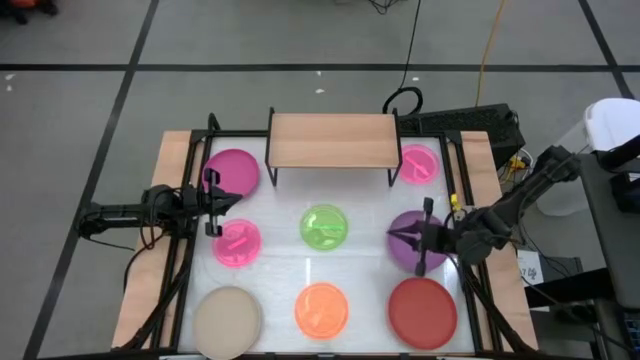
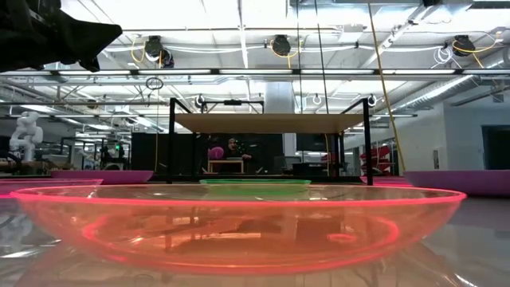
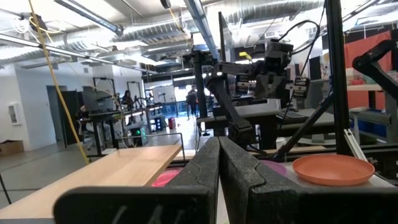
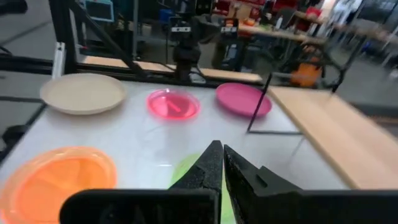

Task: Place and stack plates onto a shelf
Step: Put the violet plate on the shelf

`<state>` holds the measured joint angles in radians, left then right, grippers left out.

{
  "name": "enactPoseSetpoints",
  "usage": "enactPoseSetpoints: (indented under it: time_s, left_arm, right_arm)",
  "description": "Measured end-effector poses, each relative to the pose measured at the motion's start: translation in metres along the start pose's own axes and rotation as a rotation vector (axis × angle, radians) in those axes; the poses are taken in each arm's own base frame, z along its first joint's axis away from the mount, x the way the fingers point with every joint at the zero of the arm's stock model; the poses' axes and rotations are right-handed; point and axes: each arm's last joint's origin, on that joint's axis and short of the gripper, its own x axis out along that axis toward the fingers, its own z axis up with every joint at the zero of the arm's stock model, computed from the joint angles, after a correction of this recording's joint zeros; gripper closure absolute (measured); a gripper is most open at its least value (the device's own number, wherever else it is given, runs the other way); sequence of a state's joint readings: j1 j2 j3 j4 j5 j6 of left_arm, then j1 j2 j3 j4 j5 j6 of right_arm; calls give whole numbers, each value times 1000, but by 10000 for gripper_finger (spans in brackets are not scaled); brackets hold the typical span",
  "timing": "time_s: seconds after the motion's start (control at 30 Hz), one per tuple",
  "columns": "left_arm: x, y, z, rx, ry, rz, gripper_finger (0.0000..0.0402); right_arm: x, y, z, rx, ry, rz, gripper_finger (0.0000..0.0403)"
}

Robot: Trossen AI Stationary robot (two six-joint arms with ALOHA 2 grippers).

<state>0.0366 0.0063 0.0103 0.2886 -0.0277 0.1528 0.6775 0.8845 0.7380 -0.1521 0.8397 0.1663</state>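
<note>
Light-wood shelf on thin black legs [image 1: 333, 139] stands at the white table's [image 1: 280, 205] far edge, bare. Left gripper [image 1: 222, 203], fingers clenched, grasping nothing, hangs between the large round magenta plate [image 1: 234, 171] and small translucent pink plate [image 1: 237, 243]. Right gripper [image 1: 398, 236], clenched and empty, hovers over the large purple plate [image 1: 411, 240] near the right edge.

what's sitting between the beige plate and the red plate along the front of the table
The orange plate lies between the beige plate and the red plate, apart from both; the high view shows it.
</note>
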Motion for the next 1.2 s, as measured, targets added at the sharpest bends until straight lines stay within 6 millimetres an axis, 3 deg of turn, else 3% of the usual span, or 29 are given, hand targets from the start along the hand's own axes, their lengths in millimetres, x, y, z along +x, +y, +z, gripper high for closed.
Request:
enactPoseSetpoints:
  time_s: [0.1, 0.33, 0.47, 0.67, 0.9, 1.07, 1.2]
  left_arm:
    - [0, 0, 0, 0, 0, 0, 387]
    - [0, 0, 0, 0, 0, 0, 387]
    - [0, 0, 0, 0, 0, 0, 387]
    - [0, 0, 0, 0, 0, 0, 387]
    - [0, 0, 0, 0, 0, 0, 387]
    - [0, 0, 0, 0, 0, 0, 387]
    - [0, 0, 0, 0, 0, 0, 387]
  right_arm:
    - [-6, -6, 7, 22, 3, 6, 397]
    - [-22, -17, 62, -30, 63, 5, 377]
    - [-22, -21, 68, -65, 155, -31, 366]
    - [-5, -13, 23, -101, 300, -39, 334]
    - [7, -9, -37, 77, 509, 34, 260]
    - [14, -4, -69, 170, 568, 101, 213]
    - [17, -4, -93, 199, 568, 105, 201]
